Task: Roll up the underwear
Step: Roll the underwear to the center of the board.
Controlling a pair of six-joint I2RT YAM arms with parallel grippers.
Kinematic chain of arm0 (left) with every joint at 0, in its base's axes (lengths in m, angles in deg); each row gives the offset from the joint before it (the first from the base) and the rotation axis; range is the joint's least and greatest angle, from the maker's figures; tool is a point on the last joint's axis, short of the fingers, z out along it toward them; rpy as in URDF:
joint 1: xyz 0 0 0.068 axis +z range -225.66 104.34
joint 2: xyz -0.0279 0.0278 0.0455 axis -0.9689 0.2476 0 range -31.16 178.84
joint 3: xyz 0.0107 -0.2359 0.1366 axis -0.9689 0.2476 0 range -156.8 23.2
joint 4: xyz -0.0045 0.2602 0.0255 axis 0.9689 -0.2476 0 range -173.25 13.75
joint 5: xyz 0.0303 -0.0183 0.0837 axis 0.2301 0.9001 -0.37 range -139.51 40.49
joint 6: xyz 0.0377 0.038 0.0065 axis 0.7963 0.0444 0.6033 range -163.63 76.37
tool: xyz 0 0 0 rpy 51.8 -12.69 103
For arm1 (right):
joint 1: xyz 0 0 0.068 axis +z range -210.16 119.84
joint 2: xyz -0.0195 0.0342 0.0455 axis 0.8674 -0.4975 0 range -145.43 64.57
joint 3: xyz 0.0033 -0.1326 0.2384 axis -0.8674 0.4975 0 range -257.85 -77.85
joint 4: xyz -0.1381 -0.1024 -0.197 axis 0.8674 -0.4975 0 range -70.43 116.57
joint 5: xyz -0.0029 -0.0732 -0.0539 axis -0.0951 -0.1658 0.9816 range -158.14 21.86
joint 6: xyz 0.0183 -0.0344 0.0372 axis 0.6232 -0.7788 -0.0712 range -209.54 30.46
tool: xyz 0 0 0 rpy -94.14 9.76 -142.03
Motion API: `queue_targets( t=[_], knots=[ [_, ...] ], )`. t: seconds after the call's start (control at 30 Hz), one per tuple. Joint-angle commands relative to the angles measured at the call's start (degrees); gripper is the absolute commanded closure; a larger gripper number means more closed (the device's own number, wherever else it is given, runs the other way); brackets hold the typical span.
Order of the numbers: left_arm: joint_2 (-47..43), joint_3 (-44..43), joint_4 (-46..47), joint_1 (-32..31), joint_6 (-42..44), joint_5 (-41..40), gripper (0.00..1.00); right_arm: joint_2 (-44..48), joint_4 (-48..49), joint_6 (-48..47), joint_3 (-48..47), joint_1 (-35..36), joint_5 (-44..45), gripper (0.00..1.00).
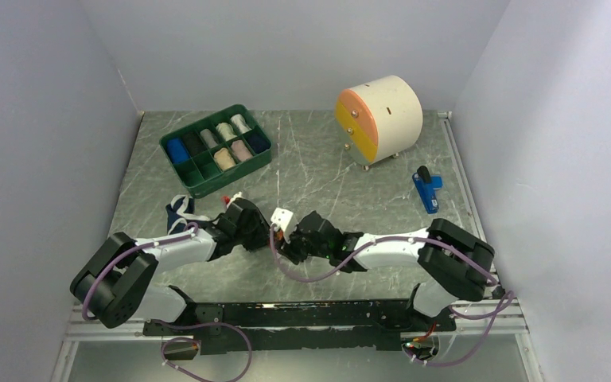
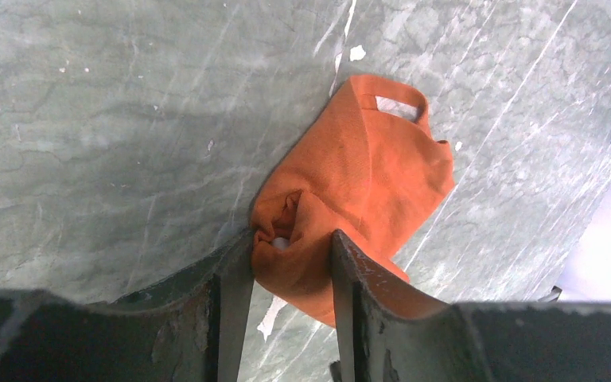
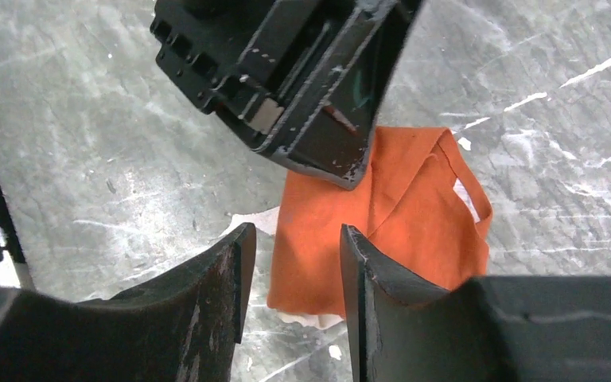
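The orange underwear point(image 2: 366, 159) lies on the marbled table point(image 2: 87, 119), hidden in the top view beneath the two grippers where they meet near the front middle.

In the left wrist view, the left gripper point(image 2: 290, 243) pinches a bunched fold at the garment's near end, with cloth squeezed between both fingers. From that pinch the long axis runs toward 1 o'clock and ends in a small loop.

In the right wrist view, the right gripper point(image 3: 296, 235) hovers with its fingers parted over the cloth's near corner, clamping nothing. The rest of the garment spreads toward 2 o'clock, and the left gripper sits at 12 o'clock just beyond.

I judge the roll must travel away from the left fingers along that axis. The left arm has the hold and the right is free to steady the cloth.
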Motion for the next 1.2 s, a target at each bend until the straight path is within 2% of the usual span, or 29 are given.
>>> queue_targets(
  t=[0.0, 0.13, 0.2, 0.3, 0.37, 0.47, 0.57, 0.67, 0.8, 0.87, 1.17],
  knots=[
    [1.1, 0.6, -6.9, 0.0, 2.2, -1.7, 0.54, -2.9, 3.2, -6.5, -1.1, 2.7, 8.2, 0.53],
    [1.3, 0.3, -6.2, 0.0, 2.5, -1.2, 0.54, -5.3, 2.7, -7.7, -1.3, 3.9, 11.4, 0.59],
    [1.4, -0.1, -6.4, 0.0, 2.8, -1.2, 0.54, -5.9, 2.3, -8.0, -0.8, 3.8, 11.9, 0.67],
    [1.3, -0.4, -6.3, 0.0, 2.9, -0.8, 0.50, -5.2, 3.5, -6.1, 1.1, 3.8, 9.8, 0.86],
    [0.9, -0.2, -4.8, 0.0, 3.2, 0.2, 0.43, -5.0, 4.8, -4.9, 2.7, 3.2, 5.9, 0.89],
    [-0.8, -0.6, -5.7, 0.0, 2.7, 0.2, 0.30, -5.6, 7.4, 1.5, 4.5, 0.2, -0.5, 0.90],
    [-3.8, 0.0, -4.6, 0.0, 1.9, 0.1, 0.23, -6.9, 13.7, 9.6, 8.0, -4.7, -12.6, 0.90],
    [-6.3, 0.9, -3.2, 0.0, 1.4, 0.0, 0.18, -9.8, 21.1, 18.8, 10.3, -9.2, -20.2, 0.89],
    [-7.6, 1.5, -1.5, 0.1, 3.1, 0.7, 0.18, -13.5, 26.8, 25.5, 11.2, -12.5, -23.7, 0.87],
    [-7.3, 1.4, 0.5, 0.0, 4.0, 1.2, 0.20, -14.6, 26.7, 29.0, 11.3, -14.1, -21.8, 0.86],
    [-1.9, -1.6, 1.0, 0.1, 7.2, 3.0, 0.33, -18.4, 29.7, 36.0, 11.5, -20.8, -25.9, 0.84]
  ],
)
